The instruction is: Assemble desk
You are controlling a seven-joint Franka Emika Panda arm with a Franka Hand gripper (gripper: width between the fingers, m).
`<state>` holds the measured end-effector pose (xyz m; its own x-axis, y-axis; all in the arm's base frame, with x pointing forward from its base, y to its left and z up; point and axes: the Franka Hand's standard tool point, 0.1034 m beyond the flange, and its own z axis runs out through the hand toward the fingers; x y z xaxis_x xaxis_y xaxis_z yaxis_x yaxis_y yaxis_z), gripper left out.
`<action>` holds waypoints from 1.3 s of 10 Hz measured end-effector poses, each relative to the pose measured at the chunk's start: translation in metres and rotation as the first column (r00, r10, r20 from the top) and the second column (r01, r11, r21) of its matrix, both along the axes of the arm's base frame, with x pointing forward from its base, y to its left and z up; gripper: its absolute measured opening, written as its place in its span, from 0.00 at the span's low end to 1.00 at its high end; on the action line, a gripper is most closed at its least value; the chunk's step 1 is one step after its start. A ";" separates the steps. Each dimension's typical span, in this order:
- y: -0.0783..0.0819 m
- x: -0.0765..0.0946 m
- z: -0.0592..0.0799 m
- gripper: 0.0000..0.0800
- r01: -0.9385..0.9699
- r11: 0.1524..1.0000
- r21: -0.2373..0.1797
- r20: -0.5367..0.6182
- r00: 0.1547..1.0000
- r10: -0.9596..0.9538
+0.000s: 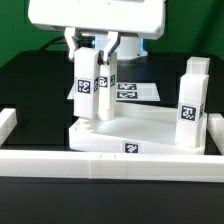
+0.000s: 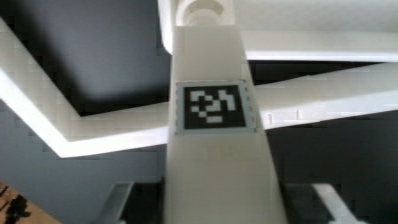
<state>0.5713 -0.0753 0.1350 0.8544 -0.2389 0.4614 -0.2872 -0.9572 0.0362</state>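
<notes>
The gripper [image 1: 91, 47] is partly open, its two fingers closed around the upper part of a white block leg [image 1: 85, 88] and grasping it; in the wrist view that leg [image 2: 217, 120] runs long and narrow between the dark fingertips, both of them [image 2: 128, 198] showing at the edge of the picture. The held leg stands upright, its lower end at the corner of the tabletop [image 1: 140, 132] at about nine o'clock in the exterior view; whether the foot is seated in a socket or only resting on it I cannot tell, as the contact point is small and blurred. The tabletop is a white square tray with a raised rim, lying flat on the black table [image 1: 30, 85], near the middle of the exterior view, just behind the long white border rail [image 1: 110, 162]. A second leg [image 1: 191, 102] stands upright at the tabletop's corner at about three o'clock. Each leg is a smooth, matt white rectangular block with a black-and-white square tag on its face, and another tag sits on the tabletop's front rim. Behind the tabletop, at about twelve o'clock, the marker board [image 1: 135, 92] lies flat on the table, thin and white with several printed tags.
</notes>
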 end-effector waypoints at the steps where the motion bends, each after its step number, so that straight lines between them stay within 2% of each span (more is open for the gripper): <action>1: 0.000 0.000 0.000 0.36 0.000 1.000 -0.002 0.003 1.000 0.000; 13: 0.003 -0.001 -0.002 0.36 -0.006 1.000 -0.002 -0.001 1.000 0.006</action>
